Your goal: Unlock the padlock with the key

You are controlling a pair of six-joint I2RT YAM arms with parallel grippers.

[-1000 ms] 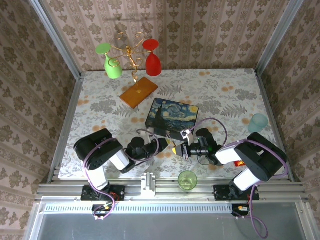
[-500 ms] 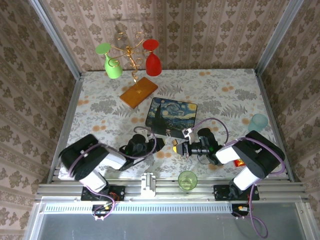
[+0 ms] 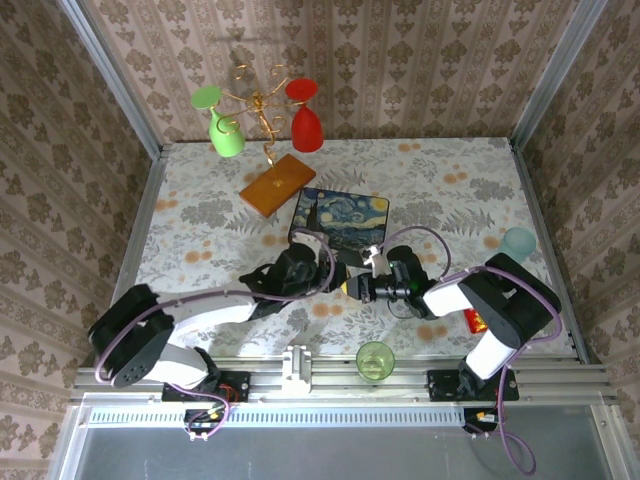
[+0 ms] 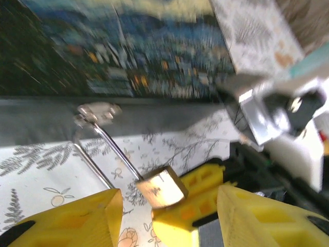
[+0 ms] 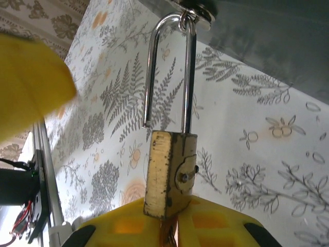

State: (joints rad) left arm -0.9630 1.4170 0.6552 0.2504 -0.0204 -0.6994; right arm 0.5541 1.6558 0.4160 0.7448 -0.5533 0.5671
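Off the clasp (image 5: 195,11) of the dark starry-night painted box (image 3: 345,215), a tiny brass padlock (image 5: 167,175) with silver shackle, its key pinched by the right gripper (image 5: 172,218).
Its long axis runs from clasp to right gripper, which is clenched on the key at the body's base. Left gripper (image 4: 168,203) hovers spread wide, the lock just ahead between its tips; one shackle leg looks free.

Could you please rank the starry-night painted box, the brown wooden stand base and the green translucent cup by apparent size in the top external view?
1. starry-night painted box
2. brown wooden stand base
3. green translucent cup, clearly smallest
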